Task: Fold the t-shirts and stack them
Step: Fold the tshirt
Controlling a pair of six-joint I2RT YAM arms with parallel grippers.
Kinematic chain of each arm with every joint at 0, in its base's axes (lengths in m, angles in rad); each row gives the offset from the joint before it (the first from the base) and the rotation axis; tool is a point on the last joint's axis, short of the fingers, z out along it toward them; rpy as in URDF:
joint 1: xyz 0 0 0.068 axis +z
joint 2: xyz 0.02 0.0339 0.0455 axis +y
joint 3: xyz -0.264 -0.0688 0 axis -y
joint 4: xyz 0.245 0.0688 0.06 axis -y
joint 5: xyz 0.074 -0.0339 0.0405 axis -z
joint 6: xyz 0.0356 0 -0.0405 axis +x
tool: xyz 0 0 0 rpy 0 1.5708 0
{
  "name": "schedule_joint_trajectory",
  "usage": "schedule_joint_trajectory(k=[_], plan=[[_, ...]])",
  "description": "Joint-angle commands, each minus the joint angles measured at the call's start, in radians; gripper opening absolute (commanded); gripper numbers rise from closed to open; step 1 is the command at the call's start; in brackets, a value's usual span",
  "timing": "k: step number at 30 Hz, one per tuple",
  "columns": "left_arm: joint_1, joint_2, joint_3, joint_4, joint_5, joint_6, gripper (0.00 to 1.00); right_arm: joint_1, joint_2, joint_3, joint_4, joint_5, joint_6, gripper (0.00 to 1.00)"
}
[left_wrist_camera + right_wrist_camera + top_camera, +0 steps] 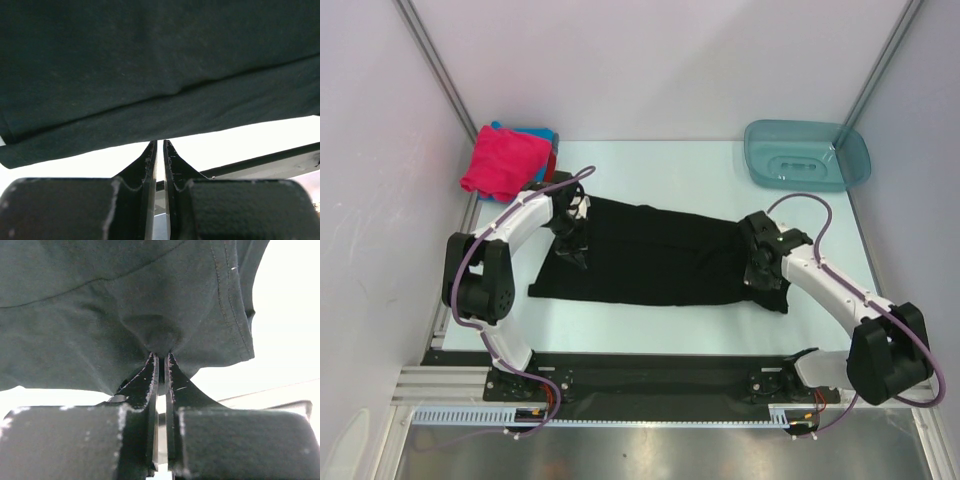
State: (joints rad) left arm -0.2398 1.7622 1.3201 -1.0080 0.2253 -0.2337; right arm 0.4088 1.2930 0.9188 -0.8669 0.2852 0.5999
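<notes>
Black t-shirt (655,255) lies flat across the middle of the desk (660,330), long axis running from left edge toward right edge, one hand at each end. Left hand (572,235) at the shirt's left end: fingers (150,165) nearly together, only a slit between them, tips empty above the folded hem. Right hand (760,262) at the right end: clamped tight on a puckered bunch of cloth beside a stitched hem. Pink t-shirt (500,160) folded at the far left corner, on top of a blue t-shirt (535,133), with a red t-shirt (552,160) showing at its right side; pile well apart from the right hand, near the left. Teal basin (807,153) at far right corner. Desk surface pale; plain white walls (660,60) on three sides
</notes>
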Motion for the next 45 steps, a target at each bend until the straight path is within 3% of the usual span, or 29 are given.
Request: schedule_joint_trajectory(k=[1,8,9,10,11,13,16,19,22,27,33,45], plan=[[0.005,-0.001,-0.007,0.016,0.031,0.027,0.13,0.054,-0.003,-0.020,-0.139,0.049,0.084,0.05],[0.005,0.016,0.002,0.013,0.043,0.031,0.13,0.129,0.045,0.046,-0.279,0.019,0.234,0.06],[0.004,0.017,0.004,0.011,0.045,0.033,0.13,0.137,0.043,0.046,-0.303,0.006,0.250,0.11],[0.005,0.017,0.007,0.009,0.048,0.031,0.13,0.146,0.042,0.048,-0.320,-0.006,0.289,0.38],[0.005,0.019,0.008,0.011,0.049,0.030,0.13,0.172,0.039,0.051,-0.334,-0.011,0.304,0.48],[0.005,0.022,0.021,0.006,0.065,0.030,0.14,0.183,0.022,0.096,-0.395,-0.005,0.342,0.60],[0.005,0.042,0.068,-0.006,0.088,0.027,0.14,0.167,-0.006,0.210,-0.435,0.047,0.363,0.67],[0.007,0.083,0.157,-0.015,0.101,0.010,0.15,0.052,0.017,0.268,-0.364,0.078,0.292,0.76],[0.020,0.135,0.211,-0.004,0.152,-0.009,0.11,-0.109,0.104,0.313,-0.249,0.043,0.175,0.79],[0.077,0.149,0.237,0.032,0.190,-0.035,0.11,-0.221,0.394,0.465,-0.176,-0.030,0.069,0.80],[0.088,0.135,0.261,0.057,0.165,-0.041,0.15,-0.232,0.572,0.511,-0.071,-0.049,0.011,0.81],[0.122,0.138,0.275,0.040,0.138,-0.033,0.17,-0.245,0.735,0.569,0.029,-0.113,0.000,0.80]])
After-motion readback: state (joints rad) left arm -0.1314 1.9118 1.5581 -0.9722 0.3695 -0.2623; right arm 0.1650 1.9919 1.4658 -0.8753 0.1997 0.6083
